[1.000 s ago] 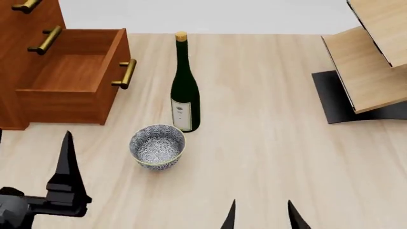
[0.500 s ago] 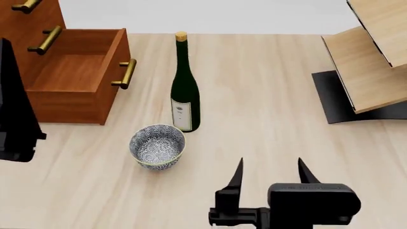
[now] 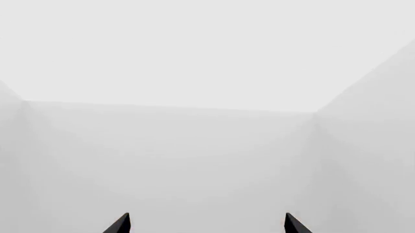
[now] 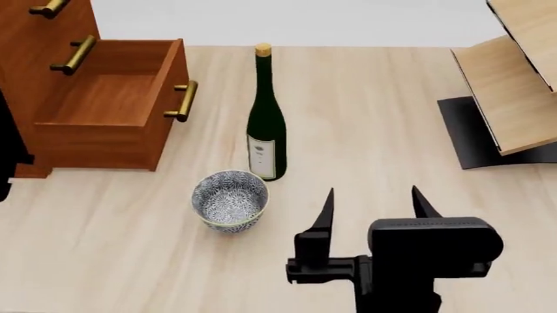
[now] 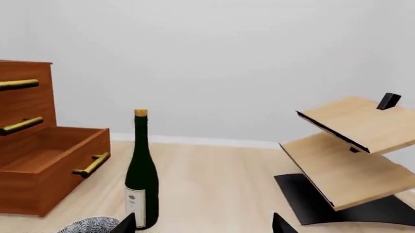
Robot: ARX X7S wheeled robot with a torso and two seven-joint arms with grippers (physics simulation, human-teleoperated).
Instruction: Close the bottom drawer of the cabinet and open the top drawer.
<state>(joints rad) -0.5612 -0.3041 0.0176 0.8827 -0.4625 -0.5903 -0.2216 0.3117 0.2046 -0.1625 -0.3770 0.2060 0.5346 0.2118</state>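
The reddish-brown cabinet stands at the table's far left. Its bottom drawer is pulled out and shows an empty inside, with its brass handle facing the bottle. The top drawer sits flush in the cabinet, and its brass handle is at the head view's upper edge. My right gripper hovers open over the near table, right of the bowl, holding nothing. My left gripper is open and faces only blank white wall. One dark part of it shows at the head view's left edge.
A dark green wine bottle stands upright just right of the open drawer. A patterned bowl sits in front of the bottle. A pale wooden rack on a black base stands at the far right.
My right gripper has come up into view and moved forward over the table. The left arm has risen and swung off to the left edge. The head view shifted slightly.
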